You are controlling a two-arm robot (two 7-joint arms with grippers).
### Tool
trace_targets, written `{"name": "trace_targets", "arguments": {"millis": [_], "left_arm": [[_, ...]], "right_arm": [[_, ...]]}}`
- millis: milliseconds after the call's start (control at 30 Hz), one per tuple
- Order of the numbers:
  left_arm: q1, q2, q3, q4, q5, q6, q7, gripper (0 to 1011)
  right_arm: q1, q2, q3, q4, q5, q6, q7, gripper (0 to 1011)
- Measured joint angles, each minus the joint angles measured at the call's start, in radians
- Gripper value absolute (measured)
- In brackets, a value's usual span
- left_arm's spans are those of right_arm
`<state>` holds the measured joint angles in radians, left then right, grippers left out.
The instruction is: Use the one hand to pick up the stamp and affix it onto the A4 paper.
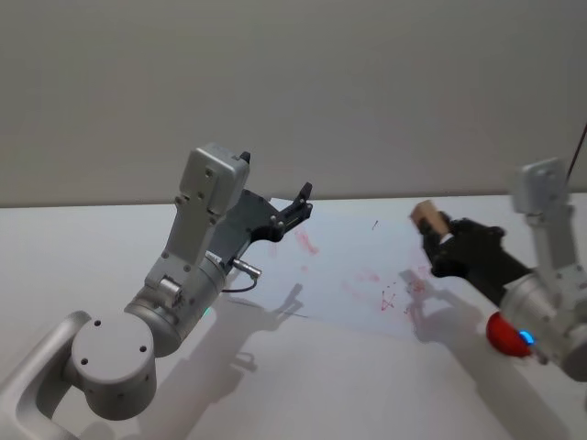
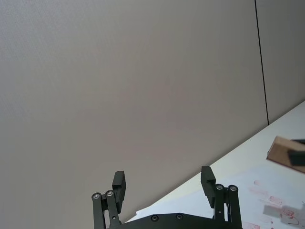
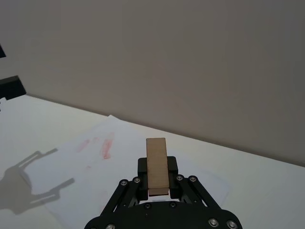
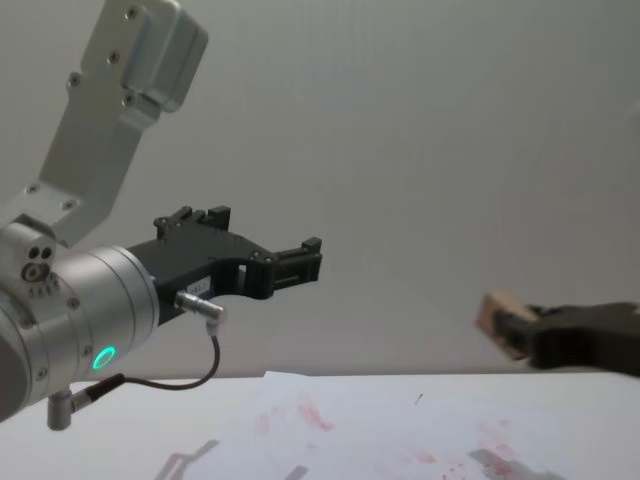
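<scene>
One stamp (image 3: 156,164), a small tan block, sits clamped between my right gripper's (image 3: 157,183) fingers, which pinch it so that only its far end juts out past the fingertips. I hold it that way, I judge, to leave the far face free to meet the sheet. It hangs in the air above the A4 paper (image 1: 348,266), over the paper's right edge and clear of the surface, casting a shadow among the red smears there. The paper lies flat on the white table (image 1: 367,385), already marked with pink and red prints near its middle and left part. My left gripper (image 1: 292,214) hovers raised over the paper's left side, fingers spread apart and empty, kept out of the stamping arm's way.
</scene>
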<state>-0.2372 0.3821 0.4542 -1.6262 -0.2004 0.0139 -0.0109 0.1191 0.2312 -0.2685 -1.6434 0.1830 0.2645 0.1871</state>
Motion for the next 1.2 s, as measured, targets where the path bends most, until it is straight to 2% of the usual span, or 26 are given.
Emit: {"name": "trace_targets", "arguments": {"millis": [200,233,300,567,867,1200], "left_arm": [[0.000,0.000,0.000,0.000,0.000,0.000,0.000,1001],[0.000,0.000,0.000,0.000,0.000,0.000,0.000,1001],[0.000,0.000,0.000,0.000,0.000,0.000,0.000,1001],[0.000,0.000,0.000,0.000,0.000,0.000,0.000,1001],[0.000,0.000,0.000,0.000,0.000,0.000,0.000,1001],[0.000,0.000,0.000,0.000,0.000,0.000,0.000,1001]], "right_arm": [[-0.052,0.050,0.038,-0.071,0.062,0.023,-0.044,216],[-0.076,0.073,0.054,-0.094,0.079,0.035,-0.057,216],[-0.084,0.080,0.058,-0.101,0.086,0.041,-0.062,216],[-0.172,0.161,0.103,-0.157,0.126,0.097,-0.086,216],[-0.233,0.223,0.127,-0.170,0.122,0.146,-0.074,216],[-0.247,0.244,0.128,-0.159,0.093,0.175,-0.041,216]]}}
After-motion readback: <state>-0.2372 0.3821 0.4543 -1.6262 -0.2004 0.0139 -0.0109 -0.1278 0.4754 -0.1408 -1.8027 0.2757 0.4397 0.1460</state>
